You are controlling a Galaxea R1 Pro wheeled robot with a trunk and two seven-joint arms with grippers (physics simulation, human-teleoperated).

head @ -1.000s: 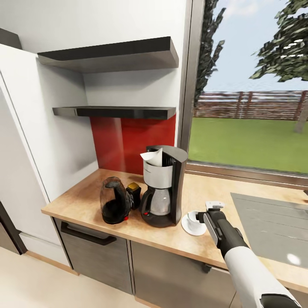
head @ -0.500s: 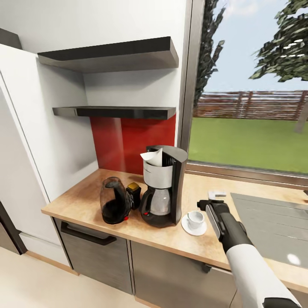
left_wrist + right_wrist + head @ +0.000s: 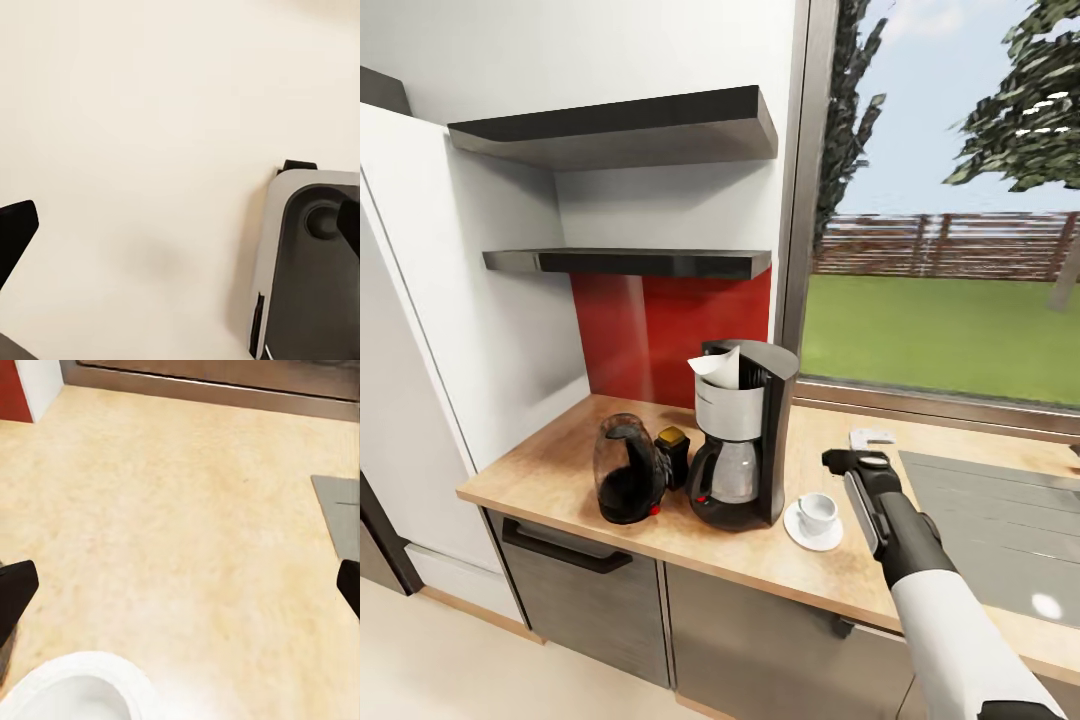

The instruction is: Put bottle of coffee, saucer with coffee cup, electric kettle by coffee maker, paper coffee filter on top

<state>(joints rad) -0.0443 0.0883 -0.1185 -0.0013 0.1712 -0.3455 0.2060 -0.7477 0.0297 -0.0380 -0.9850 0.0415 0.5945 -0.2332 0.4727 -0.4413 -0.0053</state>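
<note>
Head view bright, even daylight, pouring in through big window [image 3: 950, 230] at right. Render crisp, no blur, no grain. Soft shadows only: faint dark patch under black-and-white drip coffee maker [image 3: 745, 440], dimmer band beneath glossy dark floating shelf [image 3: 630, 262]. Shelf front catches pale sheen. Small white glare spot on grey sink panel [image 3: 1046, 604]. Tan speckled wood-look countertop [image 3: 180, 525] slightly soft, washed pale in right wrist view. Left wrist view flat cream, almost featureless, mild grey smudge of shadow.

My kitchen countertop [image 3: 570, 470] at lower centre carries the electric kettle [image 3: 626, 484], bottle of coffee [image 3: 673, 455], coffee maker [image 3: 740, 435] and saucer [image 3: 800, 531].
</note>
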